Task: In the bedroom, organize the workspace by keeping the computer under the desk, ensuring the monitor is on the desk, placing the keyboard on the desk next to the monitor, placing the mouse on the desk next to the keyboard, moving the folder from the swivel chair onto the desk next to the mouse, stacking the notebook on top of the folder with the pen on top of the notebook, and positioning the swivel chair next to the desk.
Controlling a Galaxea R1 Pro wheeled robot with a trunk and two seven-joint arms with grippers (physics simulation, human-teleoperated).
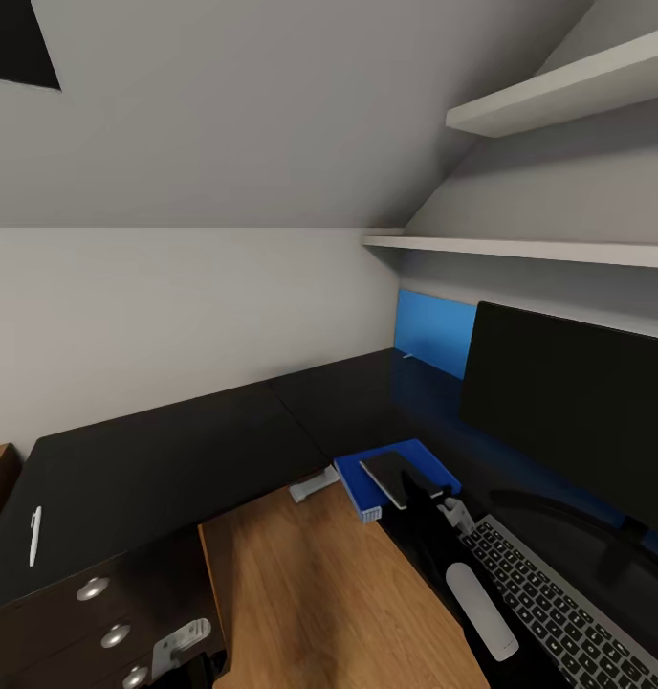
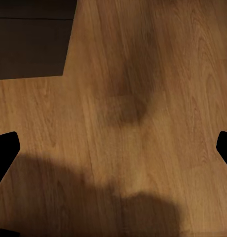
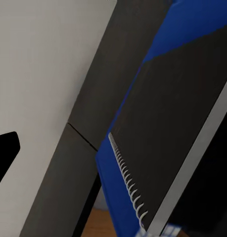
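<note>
1. Notebook (image 1: pixel 398 476) lies flat on the folder (image 1: pixel 367 483), right at the right gripper (image 1: pixel 450 505); stack sits at the desk (image 1: pixel 176 459) edge, beside the keyboard (image 1: pixel 559 603). Looks like a placed stack.
2. Right gripper: one finger shows in the wrist view; can't tell if released or clenched.
3. Pen (image 1: pixel 34 534) well apart from both grippers, on the far desk wing. Still to go on the notebook, I'd say.
4. Left gripper (image 2: pixel 113 148): fingers spread wide, holding nothing, over wood floor (image 2: pixel 143 74).
5. Materials: glossy black desktop, wire-spiral grey cover, bright blue folder, black monitor (image 1: pixel 578 402).
</note>
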